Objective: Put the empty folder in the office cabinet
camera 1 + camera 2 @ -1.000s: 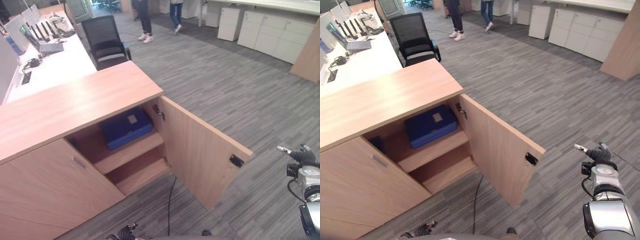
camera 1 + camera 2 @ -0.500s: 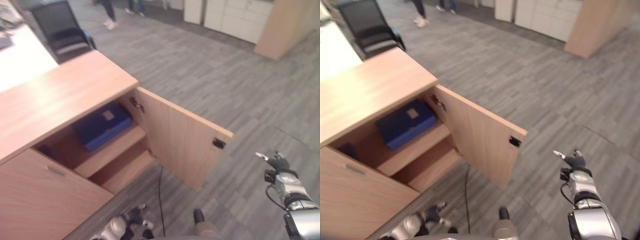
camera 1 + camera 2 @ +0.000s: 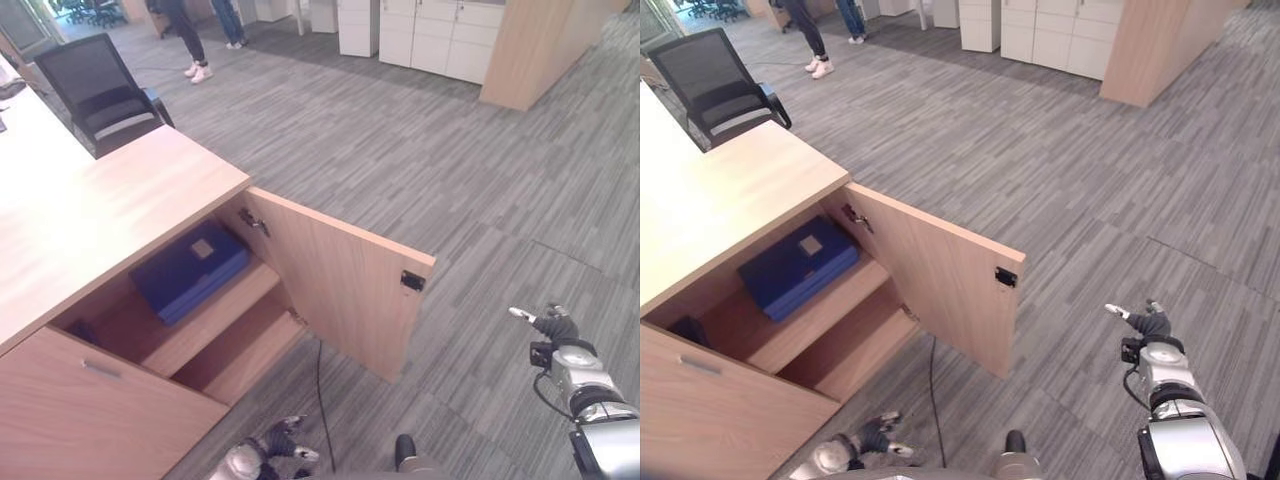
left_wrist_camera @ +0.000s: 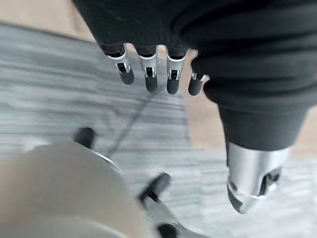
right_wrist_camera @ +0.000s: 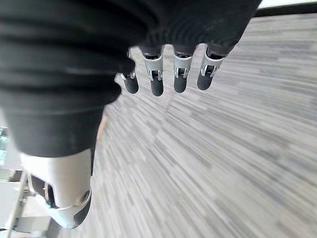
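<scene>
A blue folder (image 3: 190,270) lies flat on the upper shelf of the wooden office cabinet (image 3: 110,205), whose right door (image 3: 340,290) stands wide open. The lower shelf (image 3: 240,355) is bare. My left hand (image 3: 262,457) hangs low near the floor in front of the cabinet, its fingers (image 4: 148,74) relaxed and holding nothing. My right hand (image 3: 550,326) is out over the carpet, well right of the door, with its fingers (image 5: 168,77) straight and nothing in them.
A black office chair (image 3: 100,85) stands behind the cabinet. Two people (image 3: 195,40) are on the carpet at the back. White cupboards (image 3: 430,35) and a wooden panel (image 3: 535,50) line the far side. The cabinet's left door (image 3: 90,420) is closed.
The camera has swung, so the cabinet sits further left in the picture. My left hand is still in view at the bottom edge. The folder and the door stand as before.
</scene>
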### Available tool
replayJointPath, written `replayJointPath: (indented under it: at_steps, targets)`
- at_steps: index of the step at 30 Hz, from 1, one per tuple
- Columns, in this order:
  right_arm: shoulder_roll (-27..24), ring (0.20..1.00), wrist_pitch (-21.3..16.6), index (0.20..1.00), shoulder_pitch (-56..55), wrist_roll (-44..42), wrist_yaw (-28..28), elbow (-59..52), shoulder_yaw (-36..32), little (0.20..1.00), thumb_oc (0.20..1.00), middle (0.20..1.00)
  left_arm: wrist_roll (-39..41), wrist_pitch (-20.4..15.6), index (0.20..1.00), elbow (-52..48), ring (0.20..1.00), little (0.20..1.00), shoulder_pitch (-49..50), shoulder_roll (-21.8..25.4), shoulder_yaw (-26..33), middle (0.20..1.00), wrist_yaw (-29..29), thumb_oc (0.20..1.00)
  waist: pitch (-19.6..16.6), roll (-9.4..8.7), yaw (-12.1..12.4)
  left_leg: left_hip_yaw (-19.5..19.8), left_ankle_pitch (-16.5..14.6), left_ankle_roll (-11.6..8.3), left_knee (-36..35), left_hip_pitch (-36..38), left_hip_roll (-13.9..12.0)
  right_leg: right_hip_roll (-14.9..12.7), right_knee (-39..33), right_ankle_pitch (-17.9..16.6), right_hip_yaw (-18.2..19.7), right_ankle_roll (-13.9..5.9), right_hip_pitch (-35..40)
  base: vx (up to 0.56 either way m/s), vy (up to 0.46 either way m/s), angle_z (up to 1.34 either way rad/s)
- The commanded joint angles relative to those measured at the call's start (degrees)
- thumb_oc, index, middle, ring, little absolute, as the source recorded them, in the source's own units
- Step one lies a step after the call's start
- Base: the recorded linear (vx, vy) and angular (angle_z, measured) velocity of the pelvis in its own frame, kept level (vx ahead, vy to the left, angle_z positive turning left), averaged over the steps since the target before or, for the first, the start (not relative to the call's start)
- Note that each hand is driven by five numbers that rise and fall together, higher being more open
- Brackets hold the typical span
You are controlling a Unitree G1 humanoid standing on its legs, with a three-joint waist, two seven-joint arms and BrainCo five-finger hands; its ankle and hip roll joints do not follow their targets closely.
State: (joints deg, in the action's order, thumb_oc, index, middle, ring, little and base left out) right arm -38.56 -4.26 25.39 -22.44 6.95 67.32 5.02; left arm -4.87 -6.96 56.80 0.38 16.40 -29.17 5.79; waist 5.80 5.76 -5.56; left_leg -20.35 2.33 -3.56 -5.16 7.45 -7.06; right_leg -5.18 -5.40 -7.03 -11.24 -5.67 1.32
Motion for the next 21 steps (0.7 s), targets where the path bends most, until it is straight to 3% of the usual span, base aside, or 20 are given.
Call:
replayJointPath:
  at_steps: [1, 12, 15, 16, 21]
  targets:
    - [-0.5, 1.000, -2.5, 1.000, 7.1, 0.5, 0.1, 2.5, 2.9, 1.000, 1.000, 1.000, 1.3, -1.9, 1.000, 0.8, 1.000, 1.000, 0.4, 2.7, -0.2, 1.000, -0.3, 1.000, -0.8, -5.08, 1.3, 5.3, -3.5, -0.87, 1.0, 0.6, 1.2, -3.2, 2.6, 7.2, 1.5, -4.11, 4.1, 0.03, -0.001, 0.07]
    - [0.7, 1.000, -1.4, 1.000, 17.1, 2.2, -0.5, 6.9, 7.8, 1.000, 1.000, 1.000, 2.5, -1.6, 1.000, 0.3, 1.000, 1.000, 1.9, 4.7, -0.1, 1.000, 0.0, 1.000, -0.9, -6.28, 5.5, 8.2, -3.1, -0.83, 0.9, 0.1, 1.4, -3.2, 1.9, 7.2, -0.6, -3.98, 5.6, 0.00, 0.013, 0.14]
    - [3.8, 1.000, -1.1, 1.000, 19.4, 2.0, -0.5, 7.2, 9.1, 1.000, 1.000, 1.000, 2.4, -1.6, 1.000, 0.9, 1.000, 1.000, 2.2, 5.3, 0.0, 1.000, -0.2, 1.000, -0.8, -6.49, 6.6, 9.3, -3.0, -0.74, 0.8, -0.4, 1.7, -3.3, 1.6, 7.1, -1.4, -4.06, 5.9, -0.01, 0.039, 0.33]
    - [7.0, 1.000, -0.8, 1.000, 19.5, 2.0, -0.3, 7.6, 9.7, 1.000, 1.000, 1.000, 2.2, -1.6, 1.000, 1.2, 1.000, 1.000, 1.5, 5.4, 0.1, 1.000, -0.3, 1.000, -0.6, -6.65, 7.5, 10.3, -2.9, -0.66, 0.8, -0.9, 1.9, -3.4, 1.8, 7.2, -2.0, -4.01, 6.1, -0.01, 0.024, 0.27]
    - [10.8, 1.000, 0.1, 1.000, 19.4, 2.7, -0.9, 7.0, 10.9, 1.000, 1.000, 1.000, 2.4, -0.9, 1.000, 4.0, 1.000, 1.000, 0.6, 4.7, 1.6, 1.000, -2.4, 1.000, -0.4, -7.13, 8.9, 12.0, -2.7, -0.53, 0.7, -1.6, 2.4, -3.7, 1.9, 7.4, -3.6, -3.98, 6.4, -0.02, 0.028, 0.25]
